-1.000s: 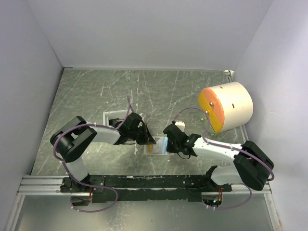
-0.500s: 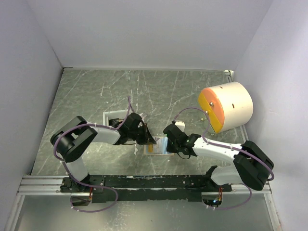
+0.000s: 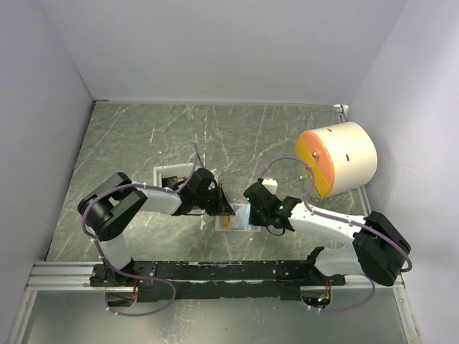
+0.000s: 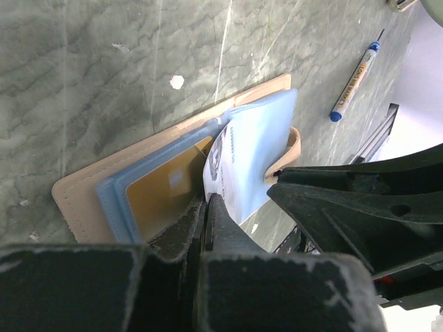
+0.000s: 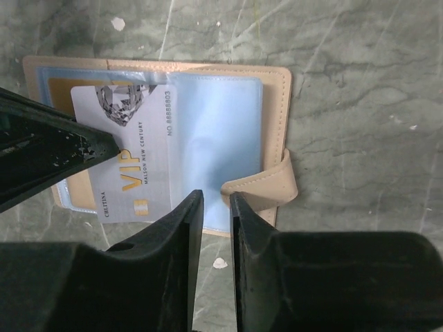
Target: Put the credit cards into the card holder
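Since the earlier frame, the right arm is seen shifted a little to the right, and the left arm is nudged the same way. The card holder [image 5: 275,104] is laid open and flat on the counter [image 3: 143,136], between the two grippers and close to the arms' bases. Its snap tab [image 5: 266,188] is curled over the outer edge.

A yellow card [image 4: 163,187] is seated in a clear blue sleeve [image 4: 259,145] inside the holder. A white card [image 5: 138,152] printed with "VIP" is spread over the inner pages, one corner reaching just past the holder's edge. Whether it is tucked into a pocket cannot be told.

The left gripper [image 4: 206,207] is pressed together, its tips set against the white card's edge; whether the card is pinched cannot be told. The right gripper [image 5: 217,200] is held just above the holder's near edge beside the tab, its fingers parted by a narrow gap.

A pen [image 4: 354,76] is seen on the counter well apart from the holder. A white drum [image 3: 344,158] with an orange face is placed at the right, and a white tray [image 3: 168,175] behind the left arm.
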Robot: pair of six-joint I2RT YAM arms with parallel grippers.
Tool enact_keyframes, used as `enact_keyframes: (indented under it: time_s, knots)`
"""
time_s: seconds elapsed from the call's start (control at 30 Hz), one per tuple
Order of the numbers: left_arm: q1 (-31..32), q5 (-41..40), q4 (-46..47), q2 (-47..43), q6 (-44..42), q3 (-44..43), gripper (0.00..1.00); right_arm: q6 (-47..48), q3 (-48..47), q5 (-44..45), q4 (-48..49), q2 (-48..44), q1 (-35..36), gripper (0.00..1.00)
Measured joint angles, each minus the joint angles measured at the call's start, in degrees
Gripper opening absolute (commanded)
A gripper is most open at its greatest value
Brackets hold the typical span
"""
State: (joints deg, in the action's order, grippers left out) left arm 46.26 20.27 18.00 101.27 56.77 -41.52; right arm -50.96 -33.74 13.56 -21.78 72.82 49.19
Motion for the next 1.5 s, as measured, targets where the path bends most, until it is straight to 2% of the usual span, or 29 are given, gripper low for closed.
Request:
enact_keyframes:
  time_s: [0.1,0.27,0.63,0.97,1.5]
  knots:
    - [0.2,-0.3,-0.9,0.0,-0.3,-0.5,0.07,0.5,-1.1,1.2,-1.3,-0.2,-0.5,0.30]
    - [0.3,-0.4,-2.3,0.2,-0.4,-1.3,0.07,2.2,-2.6,2.8,-2.5,0.5,-2.4,0.31]
    - [0.4,0.1,-7.9,2.5,-0.2,-6.0,0.07,4.9,-2.0,2.8,-0.2,4.5,-5.2,0.17]
    - [0.3,1.2,-12.1,3.0,-3.9,-8.7,0.07,4.9,-0.6,2.8,1.5,3.7,-5.2,0.16]
    - [-0.1,3.1,-9.2,4.3,-3.1,-8.4,0.07,4.5,1.0,2.0,3.6,1.9,-5.3,0.26]
